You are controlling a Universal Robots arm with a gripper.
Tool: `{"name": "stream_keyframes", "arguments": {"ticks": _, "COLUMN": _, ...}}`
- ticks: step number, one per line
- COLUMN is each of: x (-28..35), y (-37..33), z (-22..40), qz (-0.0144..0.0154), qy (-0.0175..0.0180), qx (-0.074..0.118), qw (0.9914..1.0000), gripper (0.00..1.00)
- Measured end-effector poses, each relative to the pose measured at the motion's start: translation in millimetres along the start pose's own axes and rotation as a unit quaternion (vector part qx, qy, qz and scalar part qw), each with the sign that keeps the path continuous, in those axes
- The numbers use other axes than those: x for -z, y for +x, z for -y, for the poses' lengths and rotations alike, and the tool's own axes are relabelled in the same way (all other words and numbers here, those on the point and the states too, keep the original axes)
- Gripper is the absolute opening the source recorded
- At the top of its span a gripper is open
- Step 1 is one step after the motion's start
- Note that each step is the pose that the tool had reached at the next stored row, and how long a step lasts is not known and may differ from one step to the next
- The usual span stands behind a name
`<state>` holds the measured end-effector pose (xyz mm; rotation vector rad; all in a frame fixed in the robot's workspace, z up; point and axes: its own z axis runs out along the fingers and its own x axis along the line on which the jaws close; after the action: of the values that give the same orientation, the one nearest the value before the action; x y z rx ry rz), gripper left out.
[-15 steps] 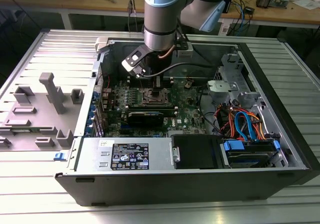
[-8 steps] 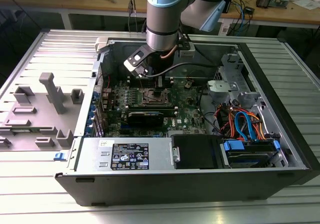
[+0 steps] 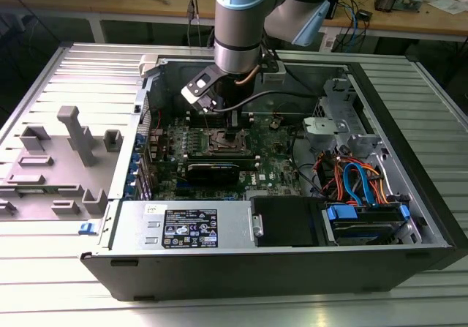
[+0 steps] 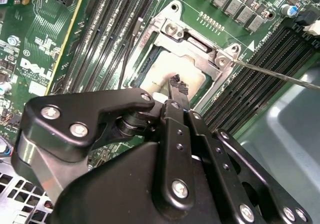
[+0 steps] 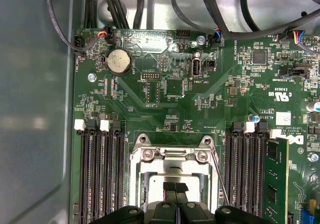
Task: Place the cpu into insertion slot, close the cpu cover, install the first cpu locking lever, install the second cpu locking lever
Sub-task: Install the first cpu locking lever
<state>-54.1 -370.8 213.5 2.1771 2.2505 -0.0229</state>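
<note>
At centre frame in the exterior view, the insertion slot (image 3: 219, 144) sits on the green motherboard (image 3: 270, 166), directly under the arm.

- cpu (image 4: 162, 71) (image 5: 152, 184): seated flat in the slot, silvery top facing up, seen in both wrist views.
- cpu cover (image 4: 197, 48) (image 5: 172, 156): appears to lie down around the cpu, with the chip's top showing through its window. Two screws mark its hinge edge.
- Locking lever (image 4: 280, 73) (image 5: 220, 179): a thin wire rod just beside the cover, slanting away from it and not lying along the frame.
- gripper (image 3: 232, 133) (image 4: 176, 85) (image 5: 175, 188): fingers pressed together, nothing pinched between them. The tips stand over the middle of the cpu's top. Whether they touch it, I cannot tell.
- Long black memory slots (image 4: 250, 88) (image 5: 100, 174) run along both sides of the socket.
- Coin battery (image 5: 118, 61): on the board, well apart from the socket, near the cable connectors at the board's edge.

Exterior view, outward: the open computer case (image 3: 292, 268) lies on its side on a ribbed metal table (image 3: 44, 298). A silver power supply (image 3: 186, 228) fills the case's lower left. Blue and orange cables (image 3: 358, 181) bunch at the case's right. A grey plastic fixture (image 3: 69, 151) stands on the table at frame left, close beside the case.
</note>
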Motion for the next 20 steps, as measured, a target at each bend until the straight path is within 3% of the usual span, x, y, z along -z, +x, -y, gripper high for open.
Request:
{"name": "stream_keyframes", "arguments": {"ticks": 6, "x": 10.6, "y": -0.2, "z": 0.1, "qz": 0.0, "qy": 0.0001, "qx": 0.0, "qw": 1.0, "gripper": 0.11}}
{"name": "stream_keyframes", "arguments": {"ticks": 20, "x": 26.3, "y": -0.5, "z": 0.1, "qz": 0.0, "qy": 0.0001, "qx": 0.0, "qw": 1.0, "gripper": 0.11}}
